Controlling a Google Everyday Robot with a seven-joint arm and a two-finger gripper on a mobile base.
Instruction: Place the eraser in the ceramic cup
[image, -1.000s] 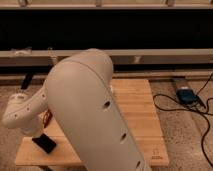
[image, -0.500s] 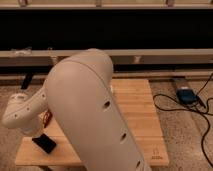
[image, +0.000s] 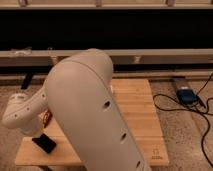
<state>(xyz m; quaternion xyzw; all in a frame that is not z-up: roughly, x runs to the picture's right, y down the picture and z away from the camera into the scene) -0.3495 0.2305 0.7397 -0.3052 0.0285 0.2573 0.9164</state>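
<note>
- One pale robot arm fills the centre and covers most of the wooden table.
- Blue box lies on the speckled floor, right of the table and apart from it.
- Dark gripper sits low over the table's front left corner; whether it is spread or closed cannot be told.
- Small red item shows just above the gripper, against the arm.
- Black eraser shows at the table's front left, by the gripper; the cup is hidden from view, its place cannot be told.

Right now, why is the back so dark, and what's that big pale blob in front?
Camera view: the strip behind the table is almost black, while warm light falls on the wood; the blob is the robot's arm, near the lens, hiding much of the table; the dark pincer sits low at its left front.
</note>
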